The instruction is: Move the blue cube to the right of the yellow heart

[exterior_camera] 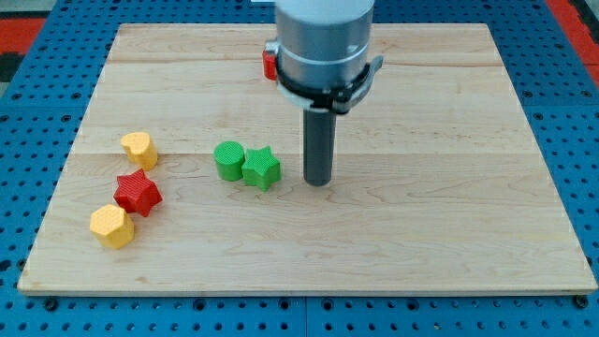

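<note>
Yellow hexagon [110, 226], heart [138, 148]; rightward, my tip [318, 183]

Arm upright over the board, rod pointing straight down.

My arm enters from the view's top as a broad grey cylinder ringed by a dark collar, and from that collar the straight dark rod drops vertically. My tip [318, 182] rests at the surface of the wooden board [421, 187], a little toward the view's bottom from the board's middle and slightly toward the view's right of its centre line. The rod stands plumb, with no visible lean.
</note>
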`<control>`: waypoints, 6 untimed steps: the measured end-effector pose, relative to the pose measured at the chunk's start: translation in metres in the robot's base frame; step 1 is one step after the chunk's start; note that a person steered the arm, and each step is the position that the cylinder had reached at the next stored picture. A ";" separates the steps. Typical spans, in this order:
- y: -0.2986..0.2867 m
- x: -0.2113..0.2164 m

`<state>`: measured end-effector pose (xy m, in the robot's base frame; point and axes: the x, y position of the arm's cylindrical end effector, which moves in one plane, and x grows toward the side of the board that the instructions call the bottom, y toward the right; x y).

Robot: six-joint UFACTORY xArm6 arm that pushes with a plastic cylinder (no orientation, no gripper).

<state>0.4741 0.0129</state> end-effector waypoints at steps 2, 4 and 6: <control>-0.064 -0.026; 0.039 -0.087; 0.078 -0.224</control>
<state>0.2503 0.0909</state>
